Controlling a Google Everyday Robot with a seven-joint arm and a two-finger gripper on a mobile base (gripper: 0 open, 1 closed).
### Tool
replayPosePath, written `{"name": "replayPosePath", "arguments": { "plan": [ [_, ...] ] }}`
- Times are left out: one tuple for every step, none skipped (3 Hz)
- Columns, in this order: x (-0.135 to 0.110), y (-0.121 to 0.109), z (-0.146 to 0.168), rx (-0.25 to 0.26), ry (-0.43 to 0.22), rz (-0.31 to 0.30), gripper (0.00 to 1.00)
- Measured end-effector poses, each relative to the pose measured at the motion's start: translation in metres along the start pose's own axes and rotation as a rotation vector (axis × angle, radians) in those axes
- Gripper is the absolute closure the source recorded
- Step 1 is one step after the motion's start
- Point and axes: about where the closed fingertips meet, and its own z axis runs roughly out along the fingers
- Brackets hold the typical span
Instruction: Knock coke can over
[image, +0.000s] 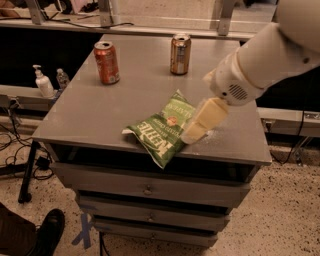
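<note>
The coke can (107, 62), red-orange with a silver top, stands upright near the back left of the grey cabinet top (95, 115). My gripper (194, 133) reaches in from the right on a white arm (260, 60). It hangs low over the front right of the top, at the right edge of a green chip bag (162, 127). The gripper is well to the right of and in front of the coke can, not touching it.
A gold-brown can (180, 54) stands upright at the back middle. The cabinet has drawers (147, 189) below. A pump bottle (43, 83) and a small bottle (62, 78) stand on a ledge at left. A shoe (47, 232) is at bottom left.
</note>
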Motion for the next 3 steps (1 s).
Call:
{"name": "replayPosePath", "arguments": {
  "plan": [
    [-0.036, 0.0, 0.037, -0.039, -0.158, 0.069, 0.0],
    [-0.084, 0.0, 0.061, -0.059, -0.314, 0.105, 0.0],
    [-0.084, 0.0, 0.061, -0.06, -0.313, 0.105, 0.0]
  ]
}}
